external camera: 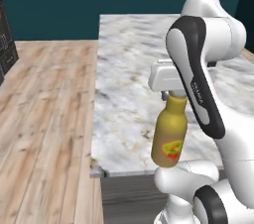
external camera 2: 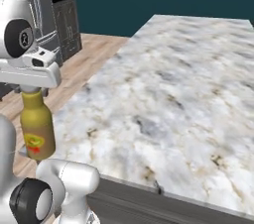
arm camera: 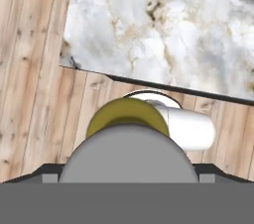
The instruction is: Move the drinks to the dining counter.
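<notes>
From the left base view, the gripper (external camera: 174, 94) grasps the tall amber bottle (external camera: 169, 136) by its neck, and the bottle hangs upright in the air at the near edge of the dining counter (external camera: 129, 99), not yet over the marble. The carry seems near its end; the next move calls for reaching forward over the top and lowering the bottle until it stands. A wooden floor (external camera: 44, 119) runs along the counter's left side under a dark teal wall. In the right base view, the bottle (external camera 2: 37, 129) hangs beside the counter's near corner, the marble (external camera 2: 168, 99) stretching away, with a dark appliance cabinet (external camera 2: 62, 15) behind. The hand view looks straight down on the grey cap (arm camera: 128, 153), floorboards below and the counter's edge ahead.
</notes>
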